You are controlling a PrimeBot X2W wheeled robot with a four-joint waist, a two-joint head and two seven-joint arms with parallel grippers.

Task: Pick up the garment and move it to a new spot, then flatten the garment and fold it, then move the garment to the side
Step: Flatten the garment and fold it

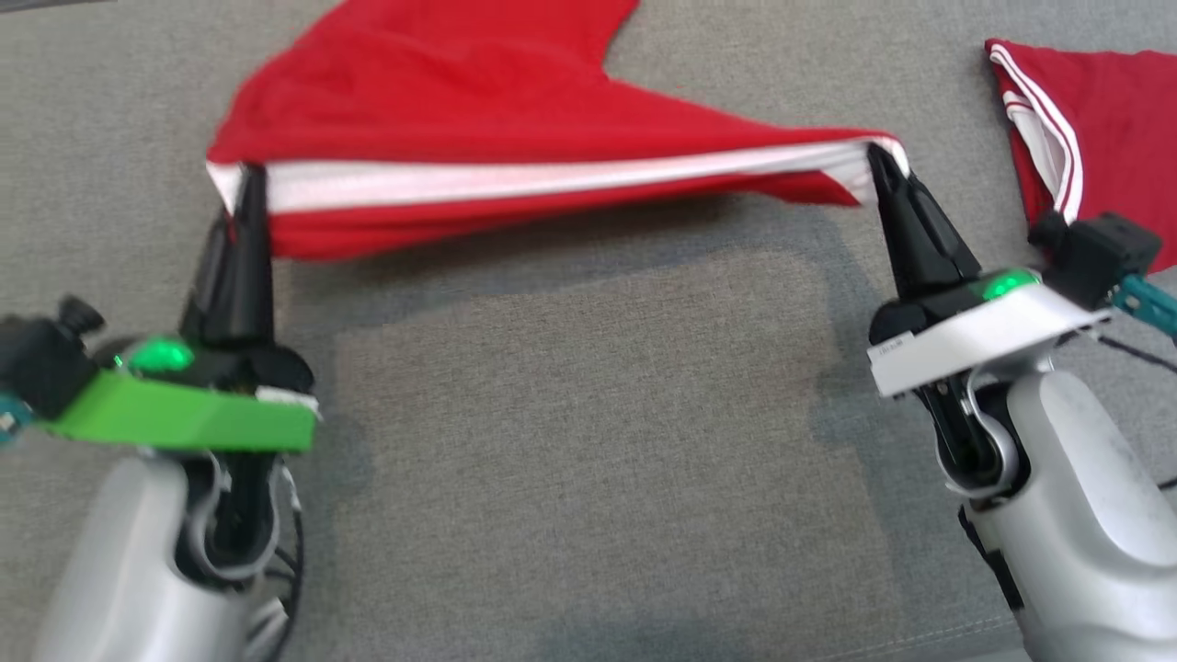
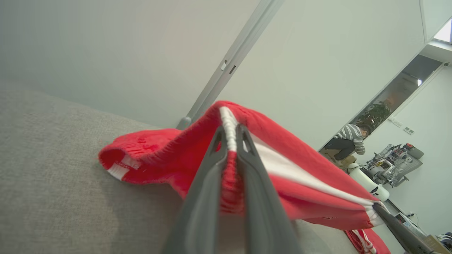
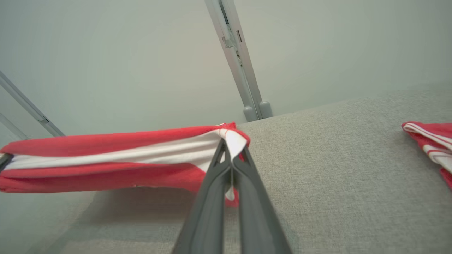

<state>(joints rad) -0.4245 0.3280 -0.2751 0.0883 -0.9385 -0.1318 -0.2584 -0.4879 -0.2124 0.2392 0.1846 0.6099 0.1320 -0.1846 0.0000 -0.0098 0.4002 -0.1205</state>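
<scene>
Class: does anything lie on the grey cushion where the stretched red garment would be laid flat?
Nothing visible does. The grey cushion below the red garment, pinched by the left gripper and right gripper, is bare; a second red garment lies apart, further right.

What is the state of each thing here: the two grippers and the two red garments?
red garment: striped edge lifted and stretched between the two grippers, far part trailing on the grey surface.
left gripper: shut on the red garment's left end.
right gripper: shut on the red garment's right end.
second red garment: lying on the surface at the right, held by nothing.
</scene>
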